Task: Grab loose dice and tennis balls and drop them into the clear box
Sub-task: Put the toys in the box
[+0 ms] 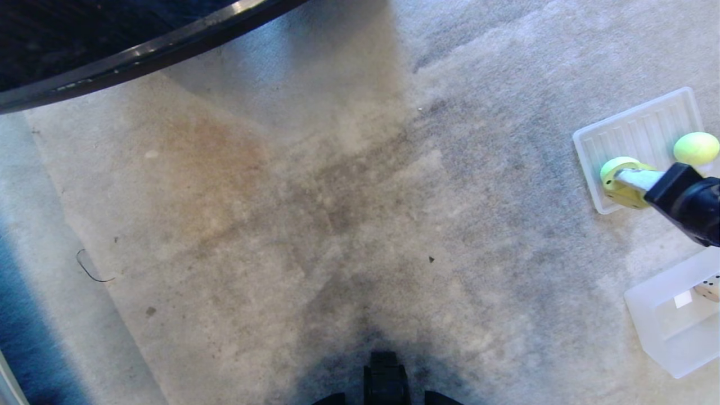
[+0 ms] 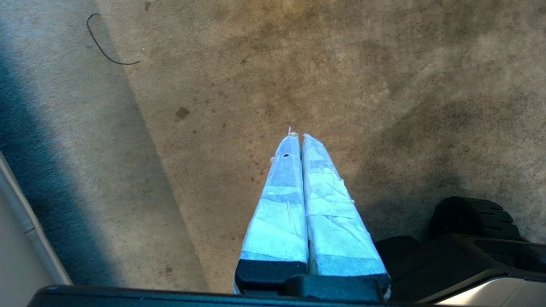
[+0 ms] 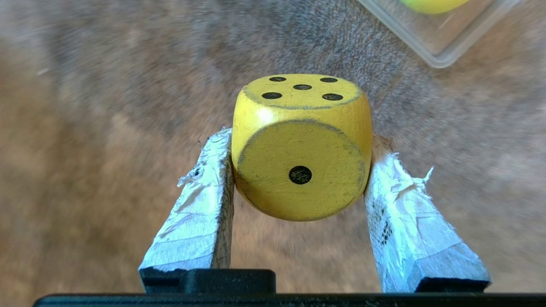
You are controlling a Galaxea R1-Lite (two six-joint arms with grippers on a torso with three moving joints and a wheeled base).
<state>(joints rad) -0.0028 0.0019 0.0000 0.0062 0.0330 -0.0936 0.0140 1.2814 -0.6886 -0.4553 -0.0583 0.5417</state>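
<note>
Head view: right gripper (image 1: 619,188) at the right edge, clamped on the yellow die (image 1: 621,194) above the ridged tray (image 1: 635,132); tennis ball (image 1: 696,148) on that tray; clear box (image 1: 652,320) nearer the robot, a tan die (image 1: 710,291) inside.

Left wrist view: left gripper (image 2: 297,135) — fingers pressed together, empty, over the carpet (image 2: 341,64).

Right wrist view: yellow die (image 3: 302,145) between both fingers (image 3: 200,204) — one-dot face toward the camera.

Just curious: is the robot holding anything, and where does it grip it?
The right tool holds the yellow die by two opposite side faces.
</note>
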